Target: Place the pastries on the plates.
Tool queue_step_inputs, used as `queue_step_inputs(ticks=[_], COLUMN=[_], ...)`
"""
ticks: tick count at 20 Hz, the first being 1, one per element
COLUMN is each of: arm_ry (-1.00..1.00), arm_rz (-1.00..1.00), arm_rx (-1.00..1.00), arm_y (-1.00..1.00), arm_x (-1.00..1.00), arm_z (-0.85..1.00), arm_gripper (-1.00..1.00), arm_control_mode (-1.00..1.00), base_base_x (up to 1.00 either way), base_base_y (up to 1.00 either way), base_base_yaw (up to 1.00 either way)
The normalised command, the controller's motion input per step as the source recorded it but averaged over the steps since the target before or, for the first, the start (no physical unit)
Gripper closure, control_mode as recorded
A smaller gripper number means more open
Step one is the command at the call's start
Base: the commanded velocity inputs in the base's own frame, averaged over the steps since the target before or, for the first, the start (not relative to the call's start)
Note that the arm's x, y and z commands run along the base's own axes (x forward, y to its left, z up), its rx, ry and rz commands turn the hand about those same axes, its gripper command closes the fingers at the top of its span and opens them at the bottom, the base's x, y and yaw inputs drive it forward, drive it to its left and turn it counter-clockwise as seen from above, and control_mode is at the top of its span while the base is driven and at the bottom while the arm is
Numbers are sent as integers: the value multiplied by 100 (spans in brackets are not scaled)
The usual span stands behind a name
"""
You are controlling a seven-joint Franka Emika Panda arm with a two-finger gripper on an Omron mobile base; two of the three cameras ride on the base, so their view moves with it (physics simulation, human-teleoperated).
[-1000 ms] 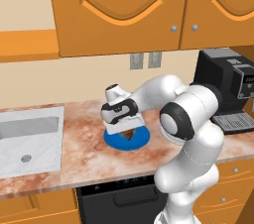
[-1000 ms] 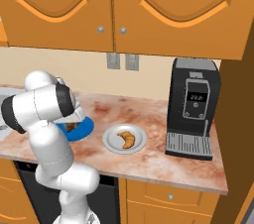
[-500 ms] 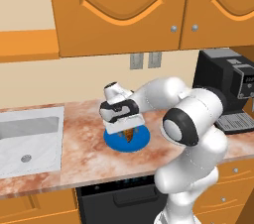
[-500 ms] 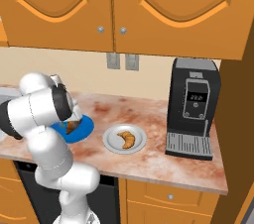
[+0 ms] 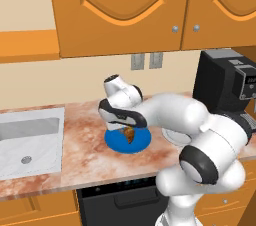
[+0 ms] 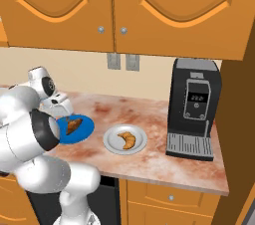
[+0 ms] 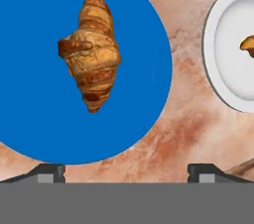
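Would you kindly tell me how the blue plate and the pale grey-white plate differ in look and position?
The blue plate is solid bright blue and flat; the grey-white plate is pale with a raised rim. The blue plate looks slightly larger. The blue plate lies nearer the sink, the grey-white plate nearer the coffee machine. Both are round, rest on the counter, and carry one croissant each.

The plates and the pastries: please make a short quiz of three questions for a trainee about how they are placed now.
1. True or false: the croissant on the blue plate is pinched by the end effector.
2. Which plate stands nearer the coffee machine? A) the blue plate B) the white plate
3. Fill in: each plate carries ___ croissant.

Key:
1. False. The fingertips stand wide apart, clear of the pastry, which lies on the plate.
2. B. It holds the second croissant.
3. One.
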Motion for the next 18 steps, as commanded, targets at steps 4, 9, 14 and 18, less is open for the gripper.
queue_step_inputs(ticks=[4,9,14,18], arm_ry=[-16,-19,-23,-21], arm_rz=[0,0,0,0], arm_rx=[0,0,0,0], arm_y=[0,0,-1,-4], arm_x=[-73,-82,-99,-88], arm_z=[58,77,100,100], arm_gripper=[-100,-100,-100,-100], arm_control_mode=[-100,-100,-100,-100], base_base_x=[0,0,0,0], base_base_y=[0,0,0,0], base_base_yaw=[0,0,0,0])
